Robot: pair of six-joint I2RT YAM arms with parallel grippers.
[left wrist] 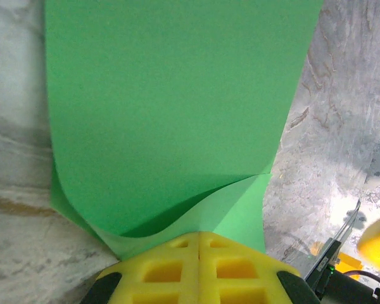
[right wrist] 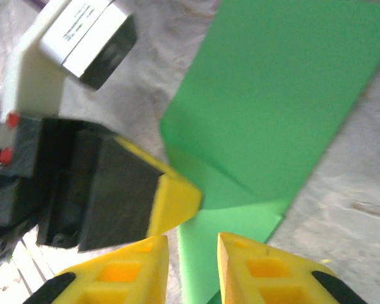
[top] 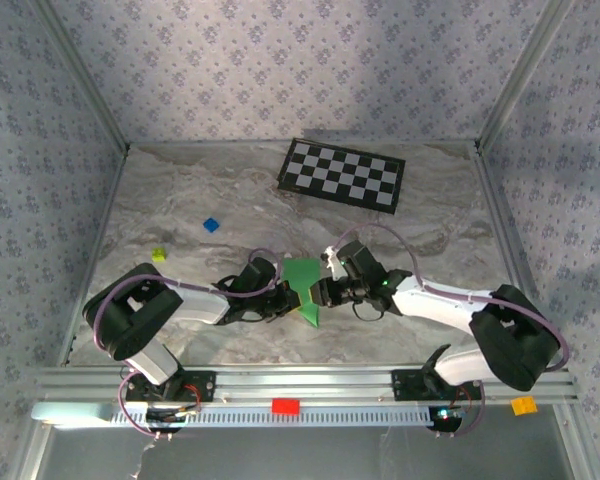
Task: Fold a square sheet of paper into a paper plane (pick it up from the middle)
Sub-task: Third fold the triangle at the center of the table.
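The square sheet of paper, bright green, is folded over on itself with a pointed lower end, and it stands between the two grippers at the table's middle front. My left gripper is shut on its lower edge; in the left wrist view the yellow fingertips press together on the paper, whose upper flap curls up. My right gripper is open, its yellow fingers a little apart with a corner of the paper lying in the gap. The left gripper's yellow fingertip sits just left of it.
A black-and-white checkerboard lies at the back. A small blue block and a yellow-green block sit to the left on the marbled table. A red block and an orange block rest on the front rail.
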